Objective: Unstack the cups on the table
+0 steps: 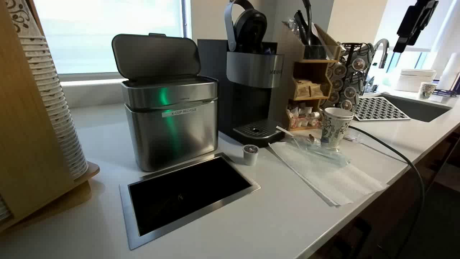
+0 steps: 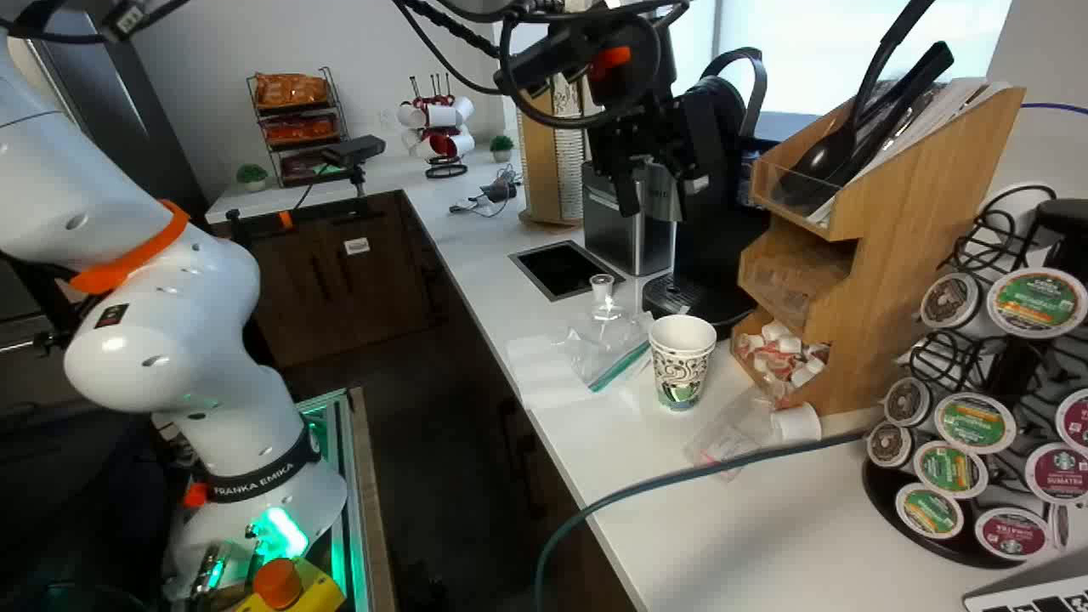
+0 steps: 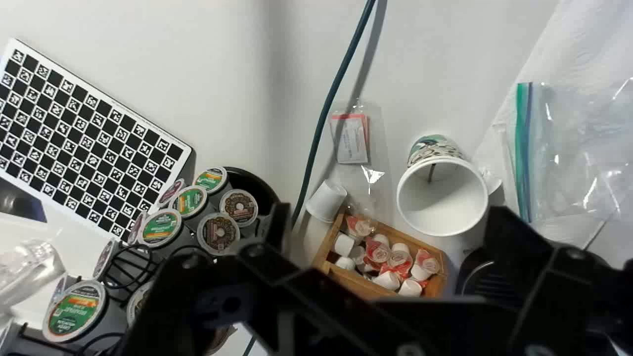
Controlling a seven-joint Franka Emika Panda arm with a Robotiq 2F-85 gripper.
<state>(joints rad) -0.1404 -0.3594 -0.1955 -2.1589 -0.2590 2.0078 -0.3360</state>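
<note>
The cups [image 1: 337, 124] stand upright, one nested in the other, on the white table [image 1: 276, 223]. Two rims show close together at the top, also in an exterior view [image 2: 682, 361]. In the wrist view the cups [image 3: 441, 195] show their white opening, with the patterned side behind it. My gripper [image 2: 665, 191] is in the air above the table, higher than the cups and apart from them. In the wrist view the gripper's fingers [image 3: 389, 217] are spread wide with nothing between them. A black piece at the top right of an exterior view seems part of the gripper.
A wooden organizer [image 2: 918, 246], the coffee machine [image 1: 255, 72] and a pod rack [image 2: 977, 425] stand near the cups. A cable [image 2: 646, 489] crosses the table. A plastic bag [image 2: 599, 348], a paper towel [image 1: 341, 183] and a recess [image 1: 131, 216] lie toward the steel bin [image 1: 172, 133].
</note>
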